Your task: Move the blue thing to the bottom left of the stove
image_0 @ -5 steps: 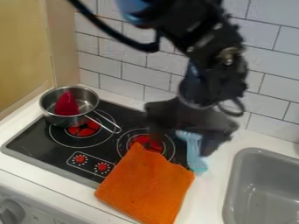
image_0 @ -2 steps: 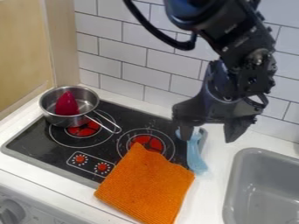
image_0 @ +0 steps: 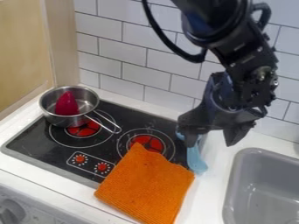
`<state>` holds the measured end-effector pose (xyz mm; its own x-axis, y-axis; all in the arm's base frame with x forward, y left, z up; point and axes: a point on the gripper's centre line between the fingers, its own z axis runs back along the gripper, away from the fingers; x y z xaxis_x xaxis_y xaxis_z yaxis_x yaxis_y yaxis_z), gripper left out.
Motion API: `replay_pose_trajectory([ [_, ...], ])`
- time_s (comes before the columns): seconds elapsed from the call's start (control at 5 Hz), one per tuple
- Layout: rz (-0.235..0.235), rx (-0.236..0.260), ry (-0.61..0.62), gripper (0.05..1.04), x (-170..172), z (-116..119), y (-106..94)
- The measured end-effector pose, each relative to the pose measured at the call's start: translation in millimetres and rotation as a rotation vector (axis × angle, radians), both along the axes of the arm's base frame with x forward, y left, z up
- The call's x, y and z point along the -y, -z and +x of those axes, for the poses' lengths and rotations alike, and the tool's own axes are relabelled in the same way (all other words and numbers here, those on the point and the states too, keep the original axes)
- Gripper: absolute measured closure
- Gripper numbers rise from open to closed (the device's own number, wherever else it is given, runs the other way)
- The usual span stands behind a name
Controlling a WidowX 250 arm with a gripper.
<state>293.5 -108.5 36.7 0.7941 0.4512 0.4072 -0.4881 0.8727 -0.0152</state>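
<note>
Silver metal pot (image_0: 55,119), holding a pointed crimson piece (image_0: 66,104), sits over the black stove's (image_0: 35,141) left burner. Ribbed orange cloth (image_0: 146,186) overlaps the front edge. Long light-blue object (image_0: 196,161) lies along the right edge; black two-finger gripper (image_0: 210,142) hangs over its upper end, released, fingers spread. Grey sink (image_0: 262,192) is rightmost.

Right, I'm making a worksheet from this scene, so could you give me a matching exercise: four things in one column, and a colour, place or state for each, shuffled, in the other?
Things
1. Pot
2. Cloth
3. Blue thing
4. Sink

Descriptions
A. Orange
B. At the right edge of the stove, by the gripper
C. Grey, set into the counter
D. Holds a red thing

Pairs: 1-D, 2-A, 3-B, 4-C
</note>
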Motion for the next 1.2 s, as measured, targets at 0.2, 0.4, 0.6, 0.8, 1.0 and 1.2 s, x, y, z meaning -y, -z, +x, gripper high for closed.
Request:
replay_pose_trajectory([
  [0.2,0.013,-0.011,-0.032,0.084,-7.0,6.1,5.6],
  [0.4,0.027,-0.039,-0.055,0.084,-18.8,8.9,18.4],
  [0.6,0.038,-0.03,-0.058,0.084,-22.6,15.0,21.9],
  [0.8,0.04,-0.026,-0.054,0.147,-21.2,19.7,27.1],
  [1.0,0.042,-0.041,-0.056,0.459,-20.1,20.5,36.3],
  [1.2,0.046,-0.023,-0.064,0.737,-18.4,26.5,36.1],
])
